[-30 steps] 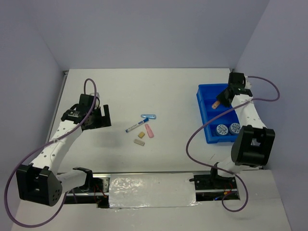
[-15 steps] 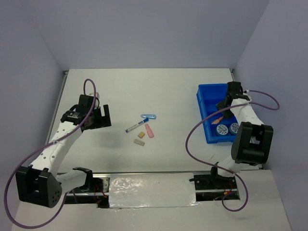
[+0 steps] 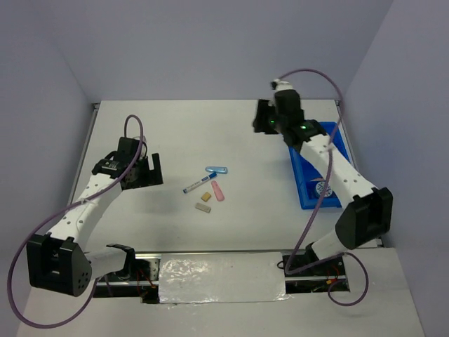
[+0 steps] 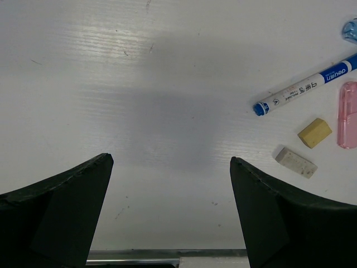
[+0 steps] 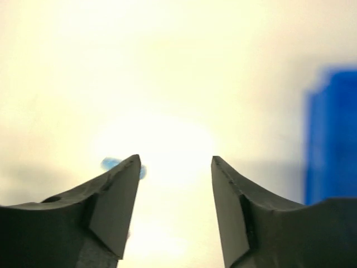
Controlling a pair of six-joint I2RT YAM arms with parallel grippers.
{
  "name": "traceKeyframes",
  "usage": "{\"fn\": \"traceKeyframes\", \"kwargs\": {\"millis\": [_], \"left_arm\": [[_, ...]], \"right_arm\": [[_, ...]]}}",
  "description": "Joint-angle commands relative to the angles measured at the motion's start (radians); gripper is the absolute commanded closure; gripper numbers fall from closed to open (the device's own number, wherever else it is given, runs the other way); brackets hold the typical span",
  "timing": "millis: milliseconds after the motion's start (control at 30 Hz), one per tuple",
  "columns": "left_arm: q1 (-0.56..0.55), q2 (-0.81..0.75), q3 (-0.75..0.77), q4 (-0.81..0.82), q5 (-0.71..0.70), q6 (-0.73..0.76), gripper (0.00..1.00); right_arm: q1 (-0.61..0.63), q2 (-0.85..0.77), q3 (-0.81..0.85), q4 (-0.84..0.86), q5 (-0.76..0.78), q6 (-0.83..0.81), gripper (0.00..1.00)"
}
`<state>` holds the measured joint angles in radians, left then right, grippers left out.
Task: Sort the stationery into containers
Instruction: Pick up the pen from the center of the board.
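Note:
The blue-white marker pen, the light-blue clip, the pink stick and two tan eraser blocks lie mid-table. In the left wrist view the marker, pink stick and erasers lie to the right. My left gripper is open and empty, left of them. My right gripper is open and empty, raised left of the blue tray. One patterned disc shows in the tray. The orange stick is hidden.
The right arm crosses over the tray and hides most of its compartments. The right wrist view is overexposed; a blue blob shows by the left finger and the tray at the right. Walls enclose the table on three sides.
My right gripper has left the tray and swung up and left to the back middle of the table, empty. The left arm has barely moved.

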<state>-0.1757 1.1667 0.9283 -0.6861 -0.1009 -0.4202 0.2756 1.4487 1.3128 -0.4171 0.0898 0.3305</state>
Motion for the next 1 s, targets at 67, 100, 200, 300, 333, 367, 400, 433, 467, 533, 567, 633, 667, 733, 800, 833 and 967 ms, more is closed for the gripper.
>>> {"fn": "traceKeyframes", "kwargs": {"millis": [67, 100, 200, 300, 333, 367, 400, 433, 467, 533, 567, 633, 667, 733, 800, 833, 967], "left_arm": [[-0.004, 0.007, 0.001, 0.02, -0.019, 0.0, 0.01], [-0.004, -0.001, 0.0, 0.02, -0.02, 0.0, 0.01], [-0.004, -0.012, -0.002, 0.02, -0.031, -0.005, 0.01], [-0.004, -0.022, 0.006, 0.007, -0.043, -0.006, 0.01], [-0.004, -0.027, 0.004, 0.007, -0.045, -0.008, 0.01], [-0.005, -0.033, 0.004, 0.005, -0.048, -0.008, 0.01], [-0.005, -0.038, 0.004, 0.007, -0.048, -0.008, 0.01], [-0.005, -0.039, 0.003, 0.005, -0.048, -0.009, 0.01], [-0.004, -0.038, 0.003, 0.005, -0.049, -0.009, 0.01], [-0.005, -0.036, 0.001, 0.007, -0.048, -0.009, 0.01], [-0.005, -0.035, 0.001, 0.007, -0.046, -0.008, 0.01], [-0.005, -0.038, 0.001, 0.007, -0.045, -0.009, 0.01], [-0.005, -0.041, 0.001, 0.008, -0.045, -0.008, 0.01], [-0.007, -0.042, 0.0, 0.008, -0.04, -0.006, 0.01], [-0.007, -0.044, -0.002, 0.011, -0.037, -0.006, 0.01], [-0.008, -0.044, -0.002, 0.011, -0.036, -0.006, 0.01], [-0.011, -0.039, -0.002, 0.011, -0.031, -0.003, 0.01]], "right_arm": [[0.21, 0.288, 0.224, -0.238, 0.048, -0.17, 0.41], [0.236, 0.324, 0.276, -0.274, 0.073, -0.141, 0.39], [0.348, 0.387, 0.283, -0.308, 0.059, -0.059, 0.37], [0.436, 0.427, 0.289, -0.321, 0.03, 0.024, 0.36], [0.456, 0.446, 0.29, -0.328, 0.03, 0.041, 0.36], [0.49, 0.452, 0.29, -0.333, 0.025, 0.059, 0.36], [0.505, 0.458, 0.289, -0.334, 0.025, 0.067, 0.36], [0.519, 0.467, 0.287, -0.335, 0.024, 0.071, 0.36], [0.546, 0.473, 0.286, -0.336, 0.019, 0.077, 0.36], [0.566, 0.489, 0.279, -0.347, 0.031, 0.085, 0.37], [0.579, 0.49, 0.266, -0.345, 0.039, 0.091, 0.37], [0.579, 0.493, 0.246, -0.33, 0.036, 0.105, 0.38], [0.579, 0.496, 0.232, -0.33, 0.039, 0.108, 0.4], [0.583, 0.503, 0.22, -0.319, 0.056, 0.11, 0.41], [0.583, 0.515, 0.206, -0.313, 0.068, 0.102, 0.42], [0.583, 0.521, 0.204, -0.313, 0.073, 0.097, 0.44], [0.582, 0.538, 0.187, -0.292, 0.065, 0.085, 0.45]]}}
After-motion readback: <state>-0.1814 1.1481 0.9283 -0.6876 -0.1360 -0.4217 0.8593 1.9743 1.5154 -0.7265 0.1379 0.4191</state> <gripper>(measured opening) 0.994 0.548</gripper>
